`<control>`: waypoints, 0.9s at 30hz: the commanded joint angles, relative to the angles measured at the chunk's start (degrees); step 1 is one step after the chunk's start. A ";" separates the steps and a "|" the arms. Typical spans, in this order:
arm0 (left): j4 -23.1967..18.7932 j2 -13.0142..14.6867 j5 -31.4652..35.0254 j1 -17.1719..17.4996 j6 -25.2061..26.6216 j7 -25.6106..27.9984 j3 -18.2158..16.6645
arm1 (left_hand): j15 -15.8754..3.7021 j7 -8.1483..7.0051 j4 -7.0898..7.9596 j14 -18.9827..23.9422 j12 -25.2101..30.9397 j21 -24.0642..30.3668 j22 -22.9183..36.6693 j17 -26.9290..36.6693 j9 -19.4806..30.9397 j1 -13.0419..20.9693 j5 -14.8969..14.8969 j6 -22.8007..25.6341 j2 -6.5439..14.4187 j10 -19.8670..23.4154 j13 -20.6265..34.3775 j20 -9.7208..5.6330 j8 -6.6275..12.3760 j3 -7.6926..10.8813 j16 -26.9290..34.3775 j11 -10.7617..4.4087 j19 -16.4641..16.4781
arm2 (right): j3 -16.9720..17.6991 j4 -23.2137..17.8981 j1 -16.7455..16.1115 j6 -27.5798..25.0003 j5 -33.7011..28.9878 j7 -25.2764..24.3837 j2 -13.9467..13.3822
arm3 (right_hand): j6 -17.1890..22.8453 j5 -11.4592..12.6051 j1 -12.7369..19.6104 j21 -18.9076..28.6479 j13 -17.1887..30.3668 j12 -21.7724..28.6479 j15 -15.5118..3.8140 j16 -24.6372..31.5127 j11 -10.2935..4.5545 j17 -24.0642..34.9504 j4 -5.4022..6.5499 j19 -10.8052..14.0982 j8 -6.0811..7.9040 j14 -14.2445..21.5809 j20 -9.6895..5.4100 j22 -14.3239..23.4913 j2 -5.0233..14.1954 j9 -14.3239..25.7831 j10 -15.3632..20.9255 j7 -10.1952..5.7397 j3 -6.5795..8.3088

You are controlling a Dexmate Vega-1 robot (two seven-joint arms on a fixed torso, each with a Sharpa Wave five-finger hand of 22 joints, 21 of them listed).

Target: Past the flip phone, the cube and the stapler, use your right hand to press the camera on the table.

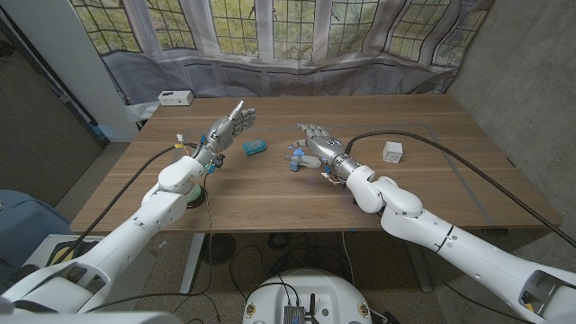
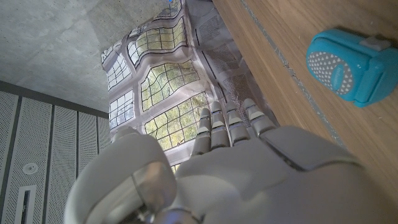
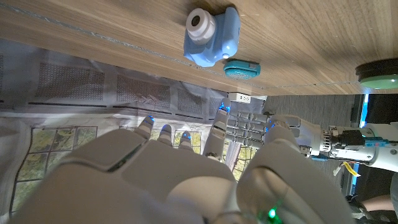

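Note:
A small light-blue camera (image 1: 295,161) (image 3: 211,36) with a white lens stands on the wooden table (image 1: 270,202) near its middle. My right hand (image 1: 318,144) (image 3: 180,174) hovers just beside it, fingers spread, holding nothing; in the right wrist view the camera sits beyond the fingertips, apart from them. A teal flip phone (image 1: 255,147) (image 2: 351,65) (image 3: 241,68) lies a little to the camera's left. The white cube (image 1: 392,151) sits to the right of my right arm. My left hand (image 1: 229,126) (image 2: 249,162) (image 3: 292,134) is raised left of the phone, fingers stretched out and empty.
A white box (image 1: 175,97) sits at the table's far left corner. A green round object (image 1: 190,193) (image 3: 379,74) lies under my left forearm. A black cable (image 1: 450,153) runs along my right arm across the table. A curtain printed with windows hangs behind the table.

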 commanded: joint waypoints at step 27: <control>1.27 0.21 0.20 -1.68 1.41 -0.83 0.45 | 0.00 -0.11 0.06 -0.33 -0.14 0.00 0.10 0.18 0.16 0.41 -0.10 0.30 -0.15 -0.10 0.22 0.17 -0.12 0.34 -0.18 -0.18 -0.53 | -2.57 3.03 2.20 -2.49 0.78 1.94 0.69 | 1.67 -0.06 0.24 0.61 0.08 0.59 -0.25 0.77 -0.62 0.18 0.06 -5.45 0.32 -10.63 -0.39 0.18 0.57 0.12 -1.17 -0.11 0.60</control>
